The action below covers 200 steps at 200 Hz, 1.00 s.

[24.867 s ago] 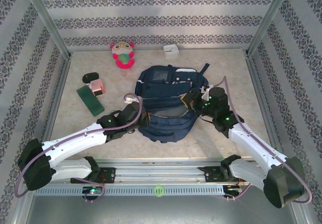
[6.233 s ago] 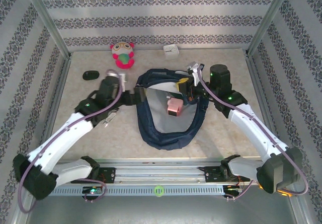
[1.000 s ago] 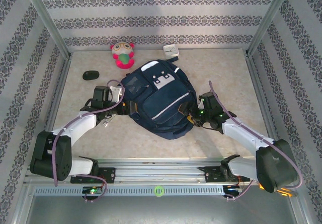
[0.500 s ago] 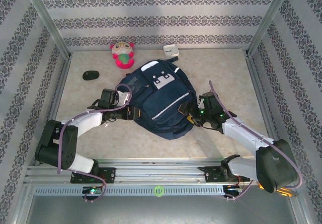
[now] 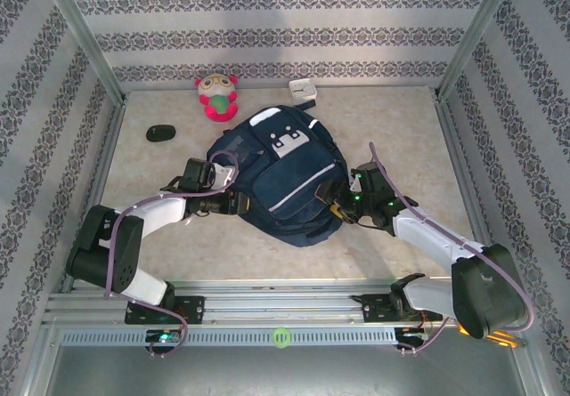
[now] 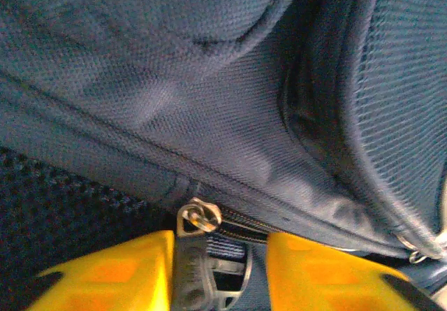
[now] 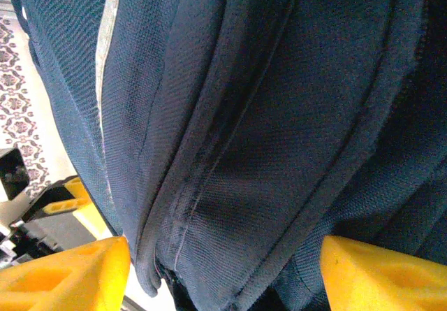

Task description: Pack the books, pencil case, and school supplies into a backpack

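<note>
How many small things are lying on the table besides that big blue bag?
3: a pink-and-green plush toy at the far edge, a small white box to its right, and a black oval object on the left. The backpack may hide more.

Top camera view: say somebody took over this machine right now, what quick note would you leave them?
Left claw: at the navy-blue striped fabric backpack's left side, fingers astride a metal zipper pull; grip unclear.
Right claw: open, against the backpack's right side.
Backpack lies flat mid-table, looking closed from above; contents hidden.
Left to do: probably finish the zip, then let go.
</note>
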Each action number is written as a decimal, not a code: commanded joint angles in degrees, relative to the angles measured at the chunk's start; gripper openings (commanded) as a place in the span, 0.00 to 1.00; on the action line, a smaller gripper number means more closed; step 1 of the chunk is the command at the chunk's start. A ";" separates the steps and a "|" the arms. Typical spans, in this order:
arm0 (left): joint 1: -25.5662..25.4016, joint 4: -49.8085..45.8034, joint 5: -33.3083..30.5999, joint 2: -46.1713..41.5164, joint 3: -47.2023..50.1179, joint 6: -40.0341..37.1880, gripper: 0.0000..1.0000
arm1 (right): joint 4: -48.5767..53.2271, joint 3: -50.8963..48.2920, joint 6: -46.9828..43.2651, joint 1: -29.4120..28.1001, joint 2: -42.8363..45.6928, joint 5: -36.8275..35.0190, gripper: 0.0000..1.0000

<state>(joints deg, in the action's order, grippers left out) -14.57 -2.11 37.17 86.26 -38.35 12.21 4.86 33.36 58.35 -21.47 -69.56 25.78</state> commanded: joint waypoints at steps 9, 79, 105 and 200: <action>-1.03 -0.25 1.04 0.05 -1.03 0.03 0.21 | 0.25 0.63 0.03 0.67 0.68 -1.09 0.72; -3.50 -5.36 -4.80 -4.72 -1.36 -3.18 0.00 | -4.80 -4.48 4.82 3.11 7.40 -1.85 0.73; -5.47 -7.71 -5.92 -3.96 -3.36 -4.51 0.00 | -10.15 -4.30 6.72 1.84 3.31 0.60 0.72; -19.13 -10.31 -4.88 -4.91 -5.85 -5.30 0.00 | -27.00 0.42 12.34 -2.75 -8.58 -2.24 0.20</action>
<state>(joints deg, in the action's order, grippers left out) -28.77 -10.79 29.28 82.21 -41.80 7.68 -13.85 30.65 68.90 -22.81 -76.47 24.80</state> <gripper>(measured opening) 0.039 0.216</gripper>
